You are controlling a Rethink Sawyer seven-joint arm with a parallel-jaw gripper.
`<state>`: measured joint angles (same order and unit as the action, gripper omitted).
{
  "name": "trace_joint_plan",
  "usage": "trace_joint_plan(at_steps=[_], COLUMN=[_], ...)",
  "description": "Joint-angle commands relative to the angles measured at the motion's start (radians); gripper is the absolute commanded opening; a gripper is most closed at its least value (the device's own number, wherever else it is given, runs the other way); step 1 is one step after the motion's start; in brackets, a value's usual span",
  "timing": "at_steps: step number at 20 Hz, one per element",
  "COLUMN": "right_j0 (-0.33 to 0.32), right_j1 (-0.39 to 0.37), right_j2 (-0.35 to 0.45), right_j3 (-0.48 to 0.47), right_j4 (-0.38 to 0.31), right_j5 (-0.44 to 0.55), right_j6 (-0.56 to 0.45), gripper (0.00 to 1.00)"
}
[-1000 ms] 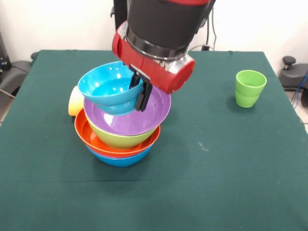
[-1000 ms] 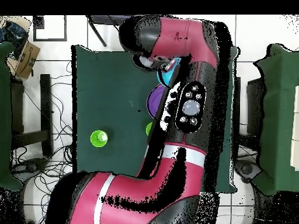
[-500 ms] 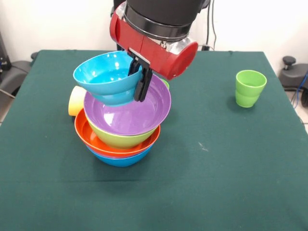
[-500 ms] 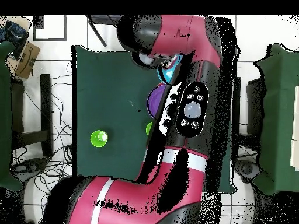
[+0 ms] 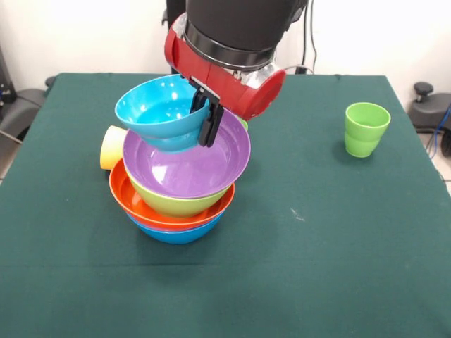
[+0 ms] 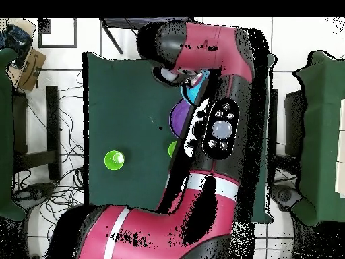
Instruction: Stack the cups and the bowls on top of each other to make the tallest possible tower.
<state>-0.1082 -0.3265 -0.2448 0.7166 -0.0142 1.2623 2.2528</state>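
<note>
Turquoise bowl (image 5: 161, 113) pinched at its rim by my gripper (image 5: 205, 118), tilted just above the purple bowl (image 5: 187, 162).

From the front I see, left to right, a yellow cup (image 5: 110, 147) on its side behind the tower (image 5: 180, 193), then a green cup (image 5: 366, 129) well apart. Overhead, my arm (image 6: 215, 128) hides most of the bowls; only slivers of purple and turquoise show.

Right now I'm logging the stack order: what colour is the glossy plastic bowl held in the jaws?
Turquoise bowl, clearest in the front view.
</note>
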Motion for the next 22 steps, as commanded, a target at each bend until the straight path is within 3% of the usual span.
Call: trace_joint_plan(at_steps=[1,22], right_j0=[0.022,0.005], right_j1=[-0.009,0.002], right_j2=[0.067,0.091], right_j3=[0.173,0.202], right_j4=[-0.027,-0.028], right_j5=[-0.025,-0.105], right_j6=[-0.036,-0.049], gripper=[0.0,0.0])
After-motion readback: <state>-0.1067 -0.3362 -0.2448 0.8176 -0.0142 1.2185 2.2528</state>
